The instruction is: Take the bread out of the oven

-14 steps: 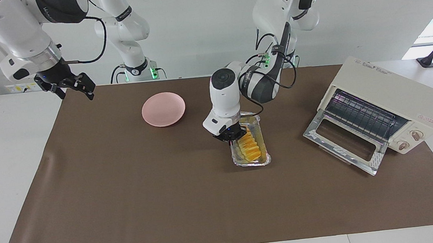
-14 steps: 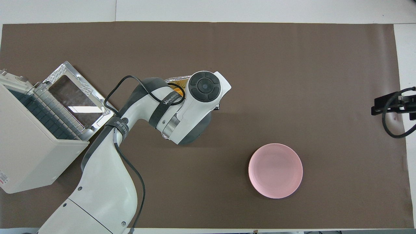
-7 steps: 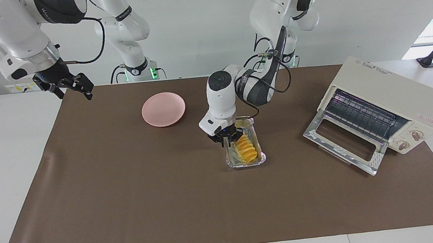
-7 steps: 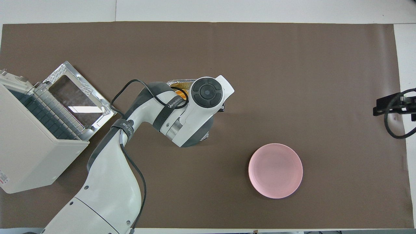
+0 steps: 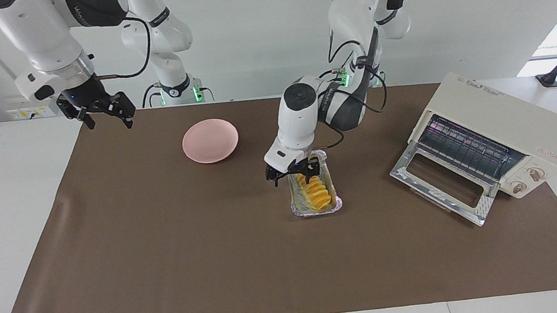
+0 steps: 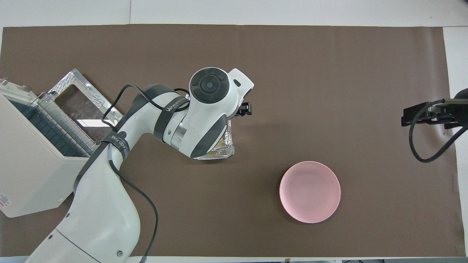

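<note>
On the desk (image 5: pixel 167 267), the bread (image 5: pixel 315 193) lies in a foil tray (image 5: pixel 297 206) well clear of the oven (image 5: pixel 498 127), between it and the pink plate (image 5: pixel 210 140), and the oven's glass door (image 5: pixel 442 182) hangs open. The facing view shows the left end effector (image 5: pixel 294 171) just above the tray's end nearer the robots, fingers spread and holding nothing, whereas from overhead the arm hides the bread and most of the tray (image 6: pixel 219 155). The right end effector (image 5: pixel 103 111), open and empty, is moving inward, raised over the desk's edge at the right arm's end, past the plate from the tray; overhead only its dark tip (image 6: pixel 420 116) shows.
</note>
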